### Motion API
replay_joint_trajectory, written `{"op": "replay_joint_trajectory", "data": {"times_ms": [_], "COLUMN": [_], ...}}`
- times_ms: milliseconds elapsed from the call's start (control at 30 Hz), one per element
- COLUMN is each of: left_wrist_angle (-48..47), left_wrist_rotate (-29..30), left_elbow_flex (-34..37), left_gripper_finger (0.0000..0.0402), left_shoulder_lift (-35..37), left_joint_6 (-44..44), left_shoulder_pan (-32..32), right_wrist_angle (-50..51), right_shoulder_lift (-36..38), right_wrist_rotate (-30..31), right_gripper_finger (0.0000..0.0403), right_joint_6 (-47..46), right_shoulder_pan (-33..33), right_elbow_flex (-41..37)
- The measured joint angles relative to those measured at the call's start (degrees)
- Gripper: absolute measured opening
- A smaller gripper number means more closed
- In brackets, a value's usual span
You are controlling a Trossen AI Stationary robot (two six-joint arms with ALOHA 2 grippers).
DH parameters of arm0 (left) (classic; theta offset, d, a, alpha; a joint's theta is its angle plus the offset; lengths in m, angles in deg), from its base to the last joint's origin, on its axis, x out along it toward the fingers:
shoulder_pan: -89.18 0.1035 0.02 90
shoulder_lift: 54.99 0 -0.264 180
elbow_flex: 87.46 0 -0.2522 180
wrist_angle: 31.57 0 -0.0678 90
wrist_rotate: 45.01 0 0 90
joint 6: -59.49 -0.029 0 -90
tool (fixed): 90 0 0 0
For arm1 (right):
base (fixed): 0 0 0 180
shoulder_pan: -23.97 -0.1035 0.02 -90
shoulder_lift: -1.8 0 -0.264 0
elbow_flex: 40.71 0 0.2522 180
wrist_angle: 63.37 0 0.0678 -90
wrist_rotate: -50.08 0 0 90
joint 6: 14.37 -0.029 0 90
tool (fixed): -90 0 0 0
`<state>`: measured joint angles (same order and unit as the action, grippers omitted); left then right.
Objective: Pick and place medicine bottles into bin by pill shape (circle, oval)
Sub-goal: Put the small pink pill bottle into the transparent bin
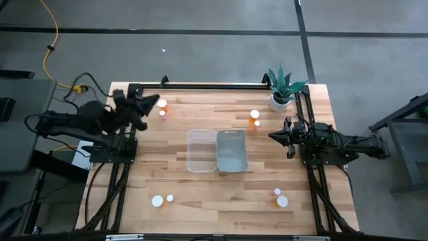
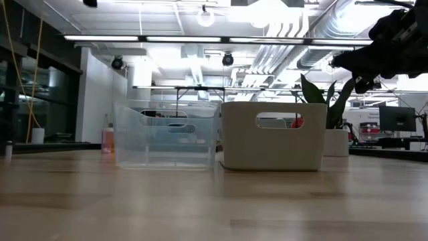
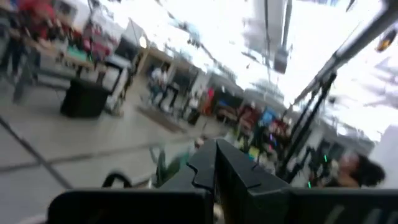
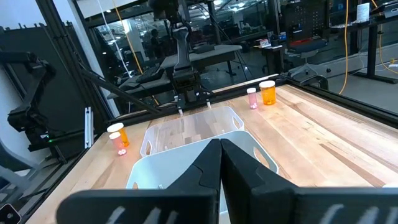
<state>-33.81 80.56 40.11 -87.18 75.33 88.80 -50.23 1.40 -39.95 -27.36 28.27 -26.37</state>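
Medicine bottles with white caps stand upright on the wooden table in pairs, one amber and one smaller pink: far left (image 1: 162,104), far right (image 1: 255,114), near left (image 1: 157,201), near right (image 1: 283,201). A clear bin (image 1: 200,150) and a white bin (image 1: 231,150) stand side by side at the middle. My left gripper (image 1: 154,102) is at the far left, just beside the far-left pair; its fingers (image 3: 216,163) are shut, empty and point up into the room. My right gripper (image 1: 271,136) is shut and empty, right of the white bin (image 4: 186,165), raised above the table (image 2: 336,61).
A potted plant (image 1: 284,87) in a white pot stands at the far right corner, close behind my right arm. Black frame rails (image 1: 214,85) run along the far edge and both sides. Bare wood lies in front of the bins.
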Motion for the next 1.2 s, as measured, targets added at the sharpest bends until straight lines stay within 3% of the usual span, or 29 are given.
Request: {"op": "replay_joint_trajectory", "data": {"times_ms": [233, 367, 467, 633, 833, 1033, 1200], "left_wrist_angle": [10.6, 12.1, 5.5, -15.5, -45.0, -53.0, -54.0], "left_wrist_rotate": [0.6, 4.1, 6.9, 8.2, -1.2, -12.5, -20.0], "left_elbow_flex": [-1.0, -1.0, -1.0, -1.3, -5.7, -5.8, -5.8], "left_gripper_finger": [0.0001, 0.0001, 0.0001, 0.0035, 0.0125, 0.0206, 0.0241], "left_shoulder_lift": [0.1, 0.1, -0.4, -1.1, -3.2, -10.4, -20.4], "left_joint_6": [-6.6, -8.2, -3.0, 8.5, 21.2, 21.8, 21.7], "left_shoulder_pan": [0.0, 0.4, 0.7, 5.5, 19.6, 33.9, 40.8], "right_wrist_angle": [0.0, 0.0, 0.0, 0.0, 0.0, 0.0, 0.0], "right_shoulder_lift": [0.0, 0.0, 0.0, 0.0, 0.0, 0.0, 0.0], "right_wrist_rotate": [0.0, 0.0, 0.0, 0.0, 0.0, 0.0, 0.0], "right_gripper_finger": [0.0000, 0.0000, 0.0000, 0.0000, 0.0000, 0.0000, 0.0000], "right_joint_6": [0.0, 0.0, 0.0, 0.0, 0.0, 0.0, 0.0], "right_shoulder_pan": [0.0, 0.0, 0.0, 0.0, 0.0, 0.0, 0.0], "right_elbow_flex": [0.0, 0.0, 0.0, 0.0, 0.0, 0.0, 0.0]}}
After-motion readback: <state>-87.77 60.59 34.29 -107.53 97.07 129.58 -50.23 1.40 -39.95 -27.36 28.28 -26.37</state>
